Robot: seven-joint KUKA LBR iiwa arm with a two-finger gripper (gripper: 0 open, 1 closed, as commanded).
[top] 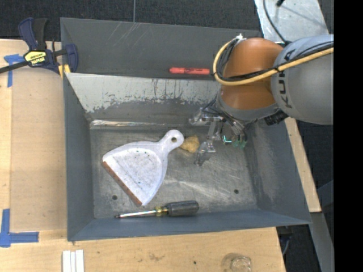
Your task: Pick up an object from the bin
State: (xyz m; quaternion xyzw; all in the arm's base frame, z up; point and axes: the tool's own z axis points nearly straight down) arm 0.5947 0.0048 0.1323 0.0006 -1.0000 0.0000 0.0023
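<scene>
My gripper hangs over the bin's middle right, its metal fingers pointing down at the floor with a gap between them and nothing in it. Just left of the fingertips lies a small tan lump, close to them but apart. A white dustpan with a rust-coloured front edge lies flat at the bin's left centre, its handle end pointing up toward the tan lump.
A screwdriver with a black handle and thin shaft lies along the bin's front wall. The arm with its orange cover fills the upper right above the bin.
</scene>
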